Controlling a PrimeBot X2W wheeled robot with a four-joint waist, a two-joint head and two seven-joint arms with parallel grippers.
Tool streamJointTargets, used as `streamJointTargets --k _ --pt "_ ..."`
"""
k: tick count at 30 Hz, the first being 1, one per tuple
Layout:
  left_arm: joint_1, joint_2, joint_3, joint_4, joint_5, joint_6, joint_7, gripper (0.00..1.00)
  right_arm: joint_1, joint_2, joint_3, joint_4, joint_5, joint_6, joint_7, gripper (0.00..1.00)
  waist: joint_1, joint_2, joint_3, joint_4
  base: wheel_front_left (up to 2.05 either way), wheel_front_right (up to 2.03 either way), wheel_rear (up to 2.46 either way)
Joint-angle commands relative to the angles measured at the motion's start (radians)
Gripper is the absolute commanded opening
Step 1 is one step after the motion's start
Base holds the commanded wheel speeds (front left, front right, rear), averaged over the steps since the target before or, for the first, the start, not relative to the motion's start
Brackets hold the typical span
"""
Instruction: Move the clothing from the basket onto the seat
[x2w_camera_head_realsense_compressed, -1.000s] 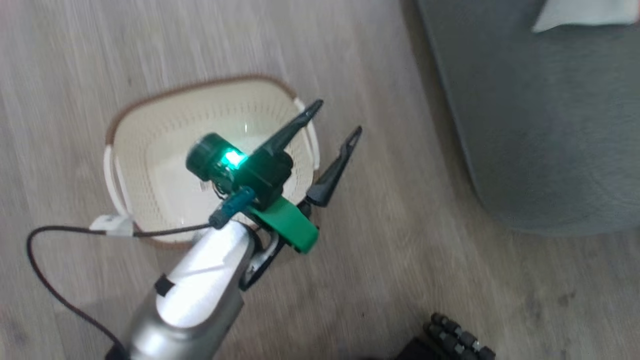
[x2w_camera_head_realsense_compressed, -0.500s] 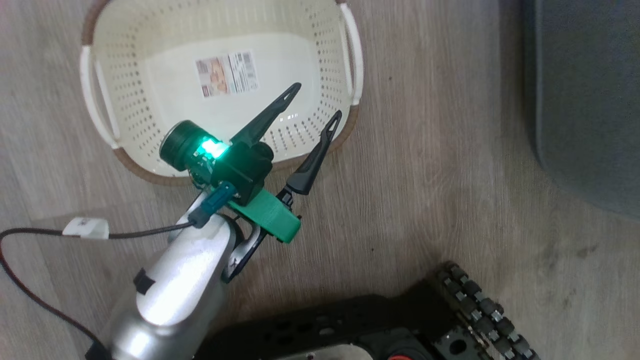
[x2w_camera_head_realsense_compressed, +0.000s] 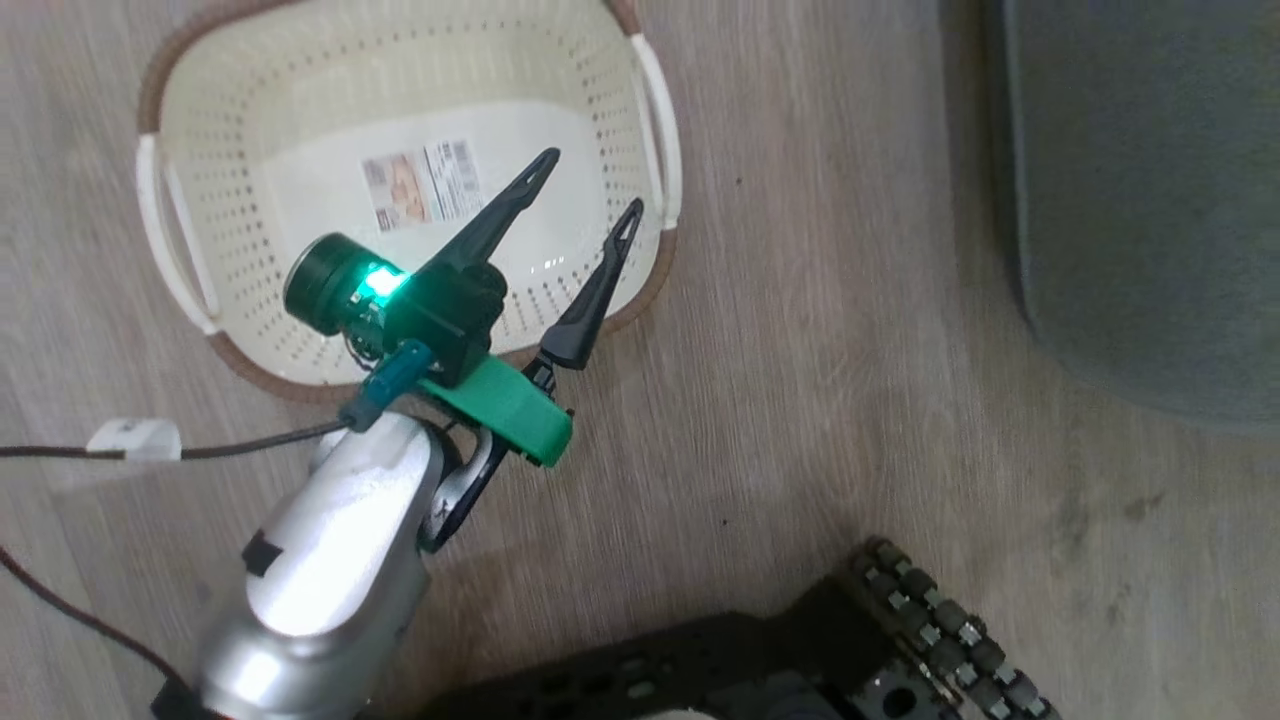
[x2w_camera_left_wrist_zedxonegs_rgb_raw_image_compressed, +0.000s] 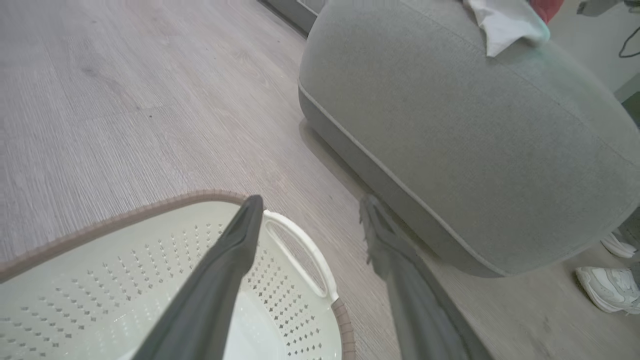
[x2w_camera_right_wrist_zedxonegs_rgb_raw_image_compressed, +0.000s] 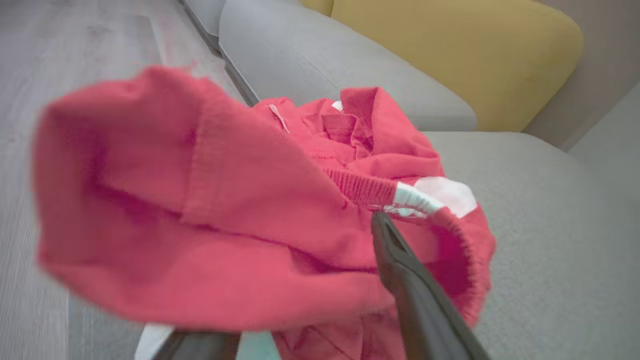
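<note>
The basket (x2w_camera_head_realsense_compressed: 250, 300) is sitting on the wood floor (x2w_camera_head_realsense_compressed: 850, 350). Its bottom is showing bare, with a small label (x2w_camera_head_realsense_compressed: 420, 185) sticking to it.

The left gripper (x2w_camera_head_realsense_compressed: 592, 180) is hanging over the near right part of the basket. Its two dark fingers are spreading wide apart and are holding nothing. In the left wrist view, one finger is pointing over the inside of the basket. The other is pointing past the white handle (x2w_camera_left_wrist_zedxonegs_rgb_raw_image_compressed: 300, 250), over the floor.

The big grey seat (x2w_camera_head_realsense_compressed: 1130, 200) is standing to the right of the basket, with a strip of floor between them. A white cloth (x2w_camera_left_wrist_zedxonegs_rgb_raw_image_compressed: 505, 22) is lying on top of the seat at its far end, and a bit of red is peeking out just behind it.

The red clothing (x2w_camera_right_wrist_zedxonegs_rgb_raw_image_compressed: 240, 210) is bunching up on the seat, right in front of the right gripper (x2w_camera_right_wrist_zedxonegs_rgb_raw_image_compressed: 315, 217). Its near part is looking blurry. The right gripper's fingers are standing wide apart. One finger tip is touching the red and white cuff, and the red cloth is covering most of the other finger. I cannot tell if the cloth is catching on it.

A yellow cushion (x2w_camera_right_wrist_zedxonegs_rgb_raw_image_compressed: 450, 65) is sitting behind the seat. White shoes (x2w_camera_left_wrist_zedxonegs_rgb_raw_image_compressed: 607, 287) are showing on the floor beside the seat.
</note>
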Motion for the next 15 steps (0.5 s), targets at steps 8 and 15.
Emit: streamJointTargets --k 8,15 --pt "0.128 -0.039 0.103 0.086 -0.107 0.039 -0.013 1.0 0.355 0.029 0.237 -0.241 0.134 0.0 -0.006 1.0 0.0001 0.0 -0.296 0.029 0.0 0.0 0.0" --pt "0.248 -0.056 0.225 0.116 -0.121 0.062 -0.014 1.0 0.754 0.143 0.297 -0.548 0.234 0.0 -0.006 1.0 0.0001 0.0 -0.5 0.125 0.0 0.0 0.0"
